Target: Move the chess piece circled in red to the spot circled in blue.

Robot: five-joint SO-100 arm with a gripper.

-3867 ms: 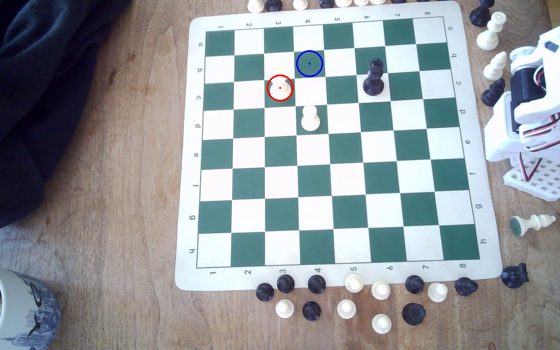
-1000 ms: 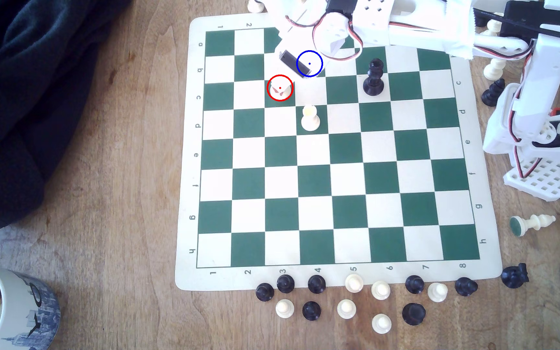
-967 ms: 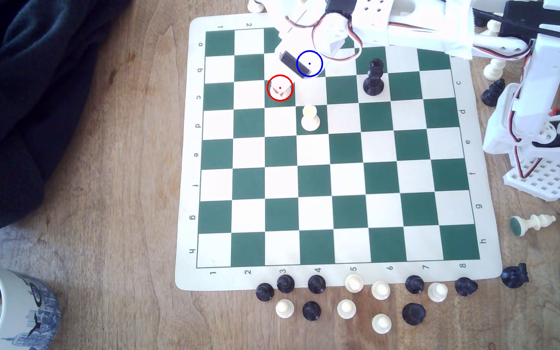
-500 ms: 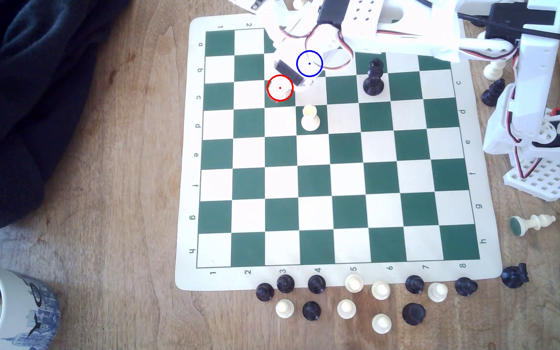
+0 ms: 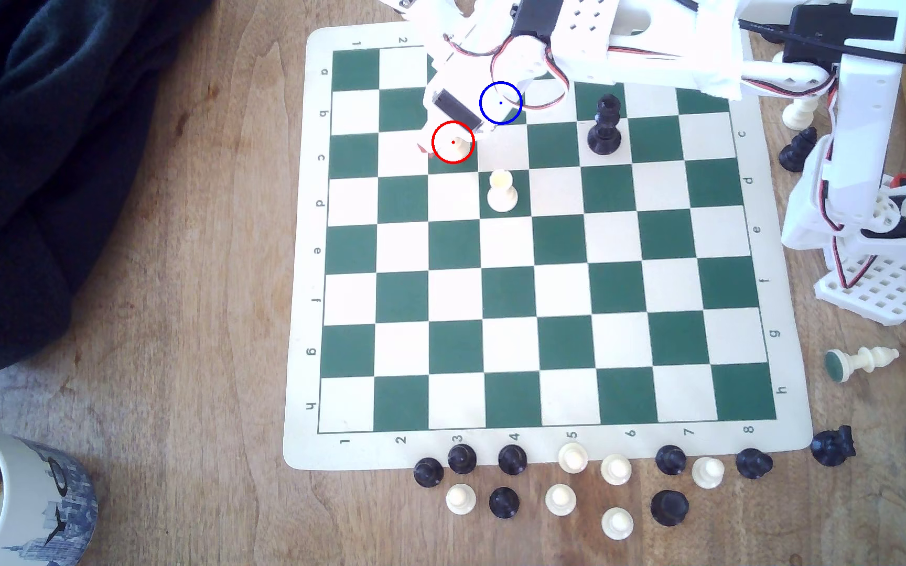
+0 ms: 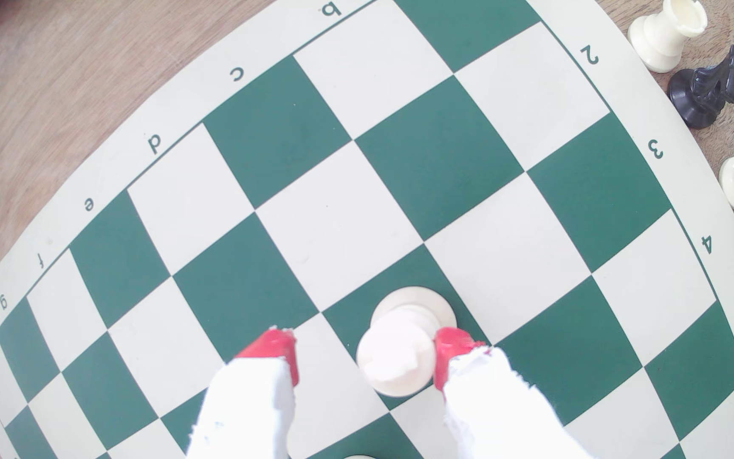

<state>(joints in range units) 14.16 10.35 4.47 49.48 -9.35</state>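
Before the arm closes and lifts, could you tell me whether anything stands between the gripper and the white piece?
Nothing visible does. The gripper is open around the white piece: one red fingertip sits against it, the other stands apart over bare board.

Overhead exterior; close wrist; shared chessboard (image 5: 549,305).

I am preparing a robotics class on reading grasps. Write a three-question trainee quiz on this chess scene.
1. True or false: the gripper is open.
2. Which red fingertip meets the white piece: A one, B both, C neither?
3. What colour is the square under the white piece?

Key: 1 true; a wide gap separates the tips. 2 A; the other stands clear. 3 green, on the board.
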